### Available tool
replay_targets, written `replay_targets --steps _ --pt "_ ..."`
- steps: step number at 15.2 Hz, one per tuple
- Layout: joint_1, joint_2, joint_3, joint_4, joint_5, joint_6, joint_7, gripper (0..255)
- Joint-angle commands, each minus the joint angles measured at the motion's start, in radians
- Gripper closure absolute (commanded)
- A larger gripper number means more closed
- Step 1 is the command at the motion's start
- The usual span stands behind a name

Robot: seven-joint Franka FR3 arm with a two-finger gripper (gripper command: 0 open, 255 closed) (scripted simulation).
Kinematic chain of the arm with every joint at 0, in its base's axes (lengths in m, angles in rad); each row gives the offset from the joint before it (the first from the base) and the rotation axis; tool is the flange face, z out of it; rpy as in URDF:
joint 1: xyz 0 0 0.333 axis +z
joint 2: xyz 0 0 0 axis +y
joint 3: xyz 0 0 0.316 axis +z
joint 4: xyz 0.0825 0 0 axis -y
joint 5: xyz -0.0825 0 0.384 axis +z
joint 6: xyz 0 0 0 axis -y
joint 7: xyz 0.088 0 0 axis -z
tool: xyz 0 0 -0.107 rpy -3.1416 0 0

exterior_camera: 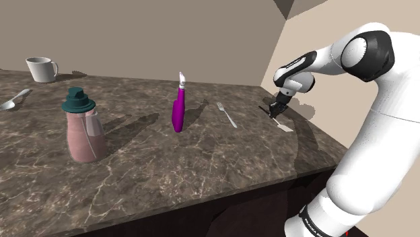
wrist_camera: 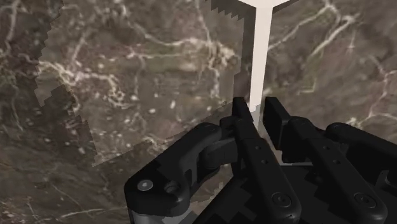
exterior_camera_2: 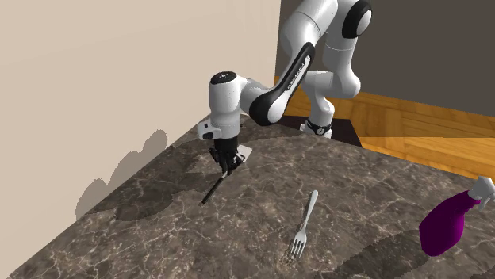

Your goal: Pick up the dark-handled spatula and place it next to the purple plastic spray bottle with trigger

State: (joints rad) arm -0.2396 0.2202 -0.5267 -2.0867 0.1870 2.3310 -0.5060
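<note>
The spatula point(exterior_camera_2: 212, 190) has a thin dark handle and a pale blade point(exterior_camera: 286, 126). It rests low on the dark marble counter point(exterior_camera: 202, 161) near the wall, at the shoulder view's right. My gripper point(exterior_camera_2: 227, 163) comes down on its middle and is shut on it. In the wrist view the black fingers point(wrist_camera: 245, 127) clasp the spatula's white neck point(wrist_camera: 261, 51) between them. The purple spray bottle point(exterior_camera: 178, 111) with a white trigger stands upright mid-counter, well to the shoulder view's left of the gripper point(exterior_camera: 276, 110). It also appears as a purple bottle point(exterior_camera_2: 444, 226) at the second exterior view's right edge.
A silver fork point(exterior_camera: 227, 114) lies between the bottle and the spatula. A pink jar with a teal lid point(exterior_camera: 84, 128) stands further left, with a white mug point(exterior_camera: 42, 69) and a spoon point(exterior_camera: 15, 99) beyond it. The counter's front edge drops off near the arm's base.
</note>
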Motion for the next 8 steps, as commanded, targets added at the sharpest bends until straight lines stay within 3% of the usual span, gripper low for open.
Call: replay_targets --steps 1,8 --pt "0.000 0.000 0.000 0.000 0.000 0.000 0.000 255" --pt "0.002 -0.008 -0.002 0.004 -0.007 -0.011 0.005 255"
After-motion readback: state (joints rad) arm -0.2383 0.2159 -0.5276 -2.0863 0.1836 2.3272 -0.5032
